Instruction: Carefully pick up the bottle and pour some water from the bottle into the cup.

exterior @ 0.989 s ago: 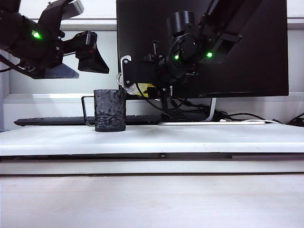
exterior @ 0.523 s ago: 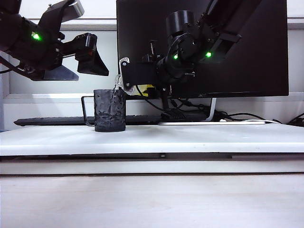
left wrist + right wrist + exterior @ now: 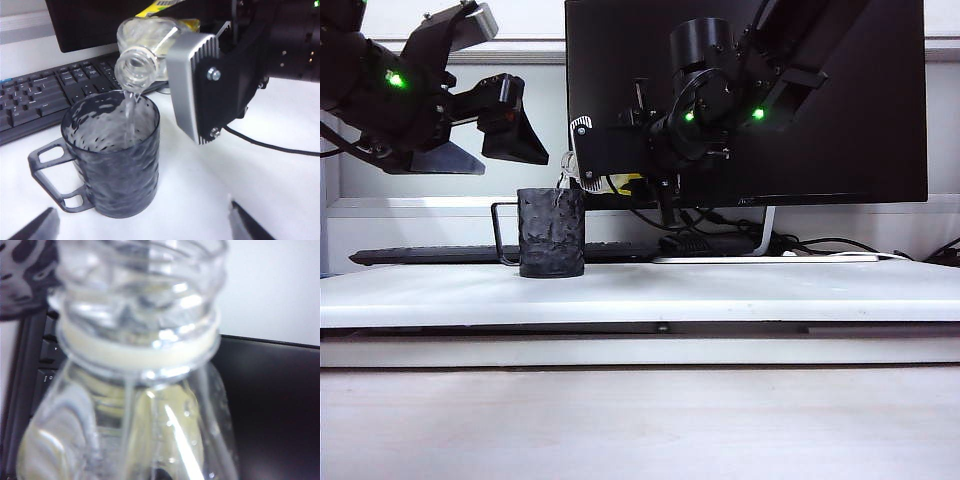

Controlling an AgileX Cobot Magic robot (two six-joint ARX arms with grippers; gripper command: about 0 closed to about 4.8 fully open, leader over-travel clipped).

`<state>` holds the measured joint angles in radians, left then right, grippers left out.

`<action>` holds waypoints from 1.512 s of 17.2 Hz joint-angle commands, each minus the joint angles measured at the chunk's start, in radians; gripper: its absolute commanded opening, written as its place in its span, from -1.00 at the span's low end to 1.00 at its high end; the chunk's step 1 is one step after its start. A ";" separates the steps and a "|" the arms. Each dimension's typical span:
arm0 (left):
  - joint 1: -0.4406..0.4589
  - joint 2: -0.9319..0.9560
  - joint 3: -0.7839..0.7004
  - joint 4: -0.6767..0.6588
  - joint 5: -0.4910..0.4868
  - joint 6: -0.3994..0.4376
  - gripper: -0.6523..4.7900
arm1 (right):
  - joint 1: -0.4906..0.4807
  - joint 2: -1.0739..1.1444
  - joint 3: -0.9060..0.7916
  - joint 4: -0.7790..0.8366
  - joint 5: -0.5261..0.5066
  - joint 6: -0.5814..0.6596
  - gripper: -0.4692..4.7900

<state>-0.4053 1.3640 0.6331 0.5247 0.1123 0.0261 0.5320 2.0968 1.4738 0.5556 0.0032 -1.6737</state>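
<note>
The right gripper (image 3: 582,152) hangs above the table's far left-centre, just over the cup, and it is clamped on the bottle (image 3: 145,50), which it holds tipped over with its open neck pointing down toward the cup's mouth. From the exterior view most of the bottle is hidden behind the gripper's dark body; only a sliver of yellow label and a glint of clear plastic peek out beside it. The left wrist view shows more: one ribbed silver finger (image 3: 192,85) presses the bottle's side, while the opposite finger is out of sight behind the bottle. A thin stream of the water (image 3: 130,110) falls from the neck into the cup (image 3: 551,232), a black dimpled mug standing upright on the white table (image 3: 740,290), its plastic handle pointing left. How much water has gathered inside I cannot tell. In the right wrist view the bottle fills nearly the whole picture, blurred and very close, so the gripper's own fingers cannot be made out there. The left gripper (image 3: 510,115) hovers higher up and to the left of the cup, its jaws spread wide and holding nothing; in its own view only the two dark fingertips show, cut off at the edge. Behind the cup lie a black keyboard (image 3: 430,255) and a dark monitor (image 3: 850,130), partly hidden by the right arm.
</note>
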 commanded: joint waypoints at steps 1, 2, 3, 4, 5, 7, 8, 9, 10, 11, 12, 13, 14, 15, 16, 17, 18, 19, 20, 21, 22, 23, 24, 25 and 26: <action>0.000 -0.002 0.001 0.008 0.005 0.000 1.00 | 0.002 -0.012 0.010 0.049 -0.005 -0.006 -0.16; 0.000 -0.003 0.001 0.008 0.005 0.000 1.00 | 0.002 -0.012 0.010 0.049 -0.003 -0.006 -0.16; 0.000 -0.003 0.001 0.008 0.005 0.000 1.00 | 0.002 -0.012 0.010 0.048 -0.002 -0.006 -0.15; 0.000 -0.003 0.001 0.008 0.005 0.000 1.00 | 0.002 -0.012 0.010 0.048 -0.002 -0.006 -0.16; 0.000 -0.003 0.001 0.008 0.005 0.000 1.00 | 0.002 -0.012 0.010 0.048 -0.002 -0.006 -0.16; 0.000 -0.003 0.001 0.008 0.005 0.000 1.00 | 0.002 -0.013 0.010 0.048 -0.002 -0.006 -0.16; 0.000 -0.003 0.001 0.008 0.005 0.000 1.00 | 0.002 -0.013 0.010 0.048 -0.002 -0.006 -0.16; 0.000 -0.003 0.001 0.008 0.005 0.000 1.00 | 0.002 -0.013 0.010 0.048 -0.002 -0.006 -0.16; 0.000 -0.003 0.001 0.008 0.005 0.000 1.00 | 0.002 -0.013 0.010 0.048 -0.002 -0.006 -0.16; 0.000 -0.003 0.001 0.008 0.005 0.000 1.00 | 0.002 -0.013 0.010 0.048 -0.002 -0.006 -0.16; 0.000 -0.002 0.001 0.008 0.005 0.000 1.00 | 0.002 -0.013 0.010 0.049 -0.002 -0.006 -0.15; 0.000 -0.003 0.001 0.008 0.005 0.000 1.00 | 0.002 -0.013 0.010 0.049 -0.002 -0.006 -0.15; 0.000 -0.003 0.001 0.008 0.005 0.000 1.00 | 0.002 -0.013 0.010 0.048 -0.002 -0.006 -0.15; 0.000 -0.003 0.001 0.008 0.005 0.000 1.00 | 0.002 -0.013 0.010 0.048 -0.003 -0.006 -0.15; 0.000 -0.003 0.001 0.007 0.005 0.000 1.00 | 0.002 -0.013 0.010 0.048 -0.003 -0.006 -0.15; 0.000 -0.003 0.001 0.007 0.005 0.000 1.00 | 0.002 -0.013 0.010 0.048 -0.003 -0.007 -0.15; 0.000 -0.003 0.001 0.007 0.005 0.000 1.00 | 0.002 -0.013 0.010 0.049 -0.003 -0.007 -0.15; 0.000 -0.003 0.001 0.007 0.005 0.000 1.00 | 0.002 -0.013 0.010 0.049 -0.003 -0.007 -0.15; 0.000 -0.003 0.001 0.007 0.005 0.000 1.00 | 0.002 -0.013 0.010 0.048 -0.003 -0.009 -0.15; 0.000 -0.003 0.001 0.006 0.005 0.000 1.00 | 0.002 -0.013 0.010 0.048 -0.002 -0.016 -0.15; 0.000 -0.003 0.001 0.006 0.005 0.000 1.00 | 0.002 -0.013 0.010 0.048 -0.002 -0.027 -0.15; 0.000 -0.003 0.001 0.007 0.005 0.000 1.00 | 0.002 -0.013 0.010 0.048 -0.002 -0.028 -0.15; 0.000 -0.003 0.001 0.006 0.005 0.000 1.00 | 0.002 -0.013 0.010 0.048 -0.002 -0.028 -0.15; 0.000 -0.003 0.001 0.006 0.005 0.000 1.00 | 0.002 -0.013 0.010 0.048 -0.002 -0.029 -0.15; 0.000 -0.003 0.001 0.006 0.005 0.000 1.00 | 0.002 -0.014 0.010 0.048 -0.002 -0.029 -0.15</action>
<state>-0.4053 1.3640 0.6327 0.5194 0.1123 0.0261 0.5320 2.0968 1.4738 0.5591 0.0032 -1.6993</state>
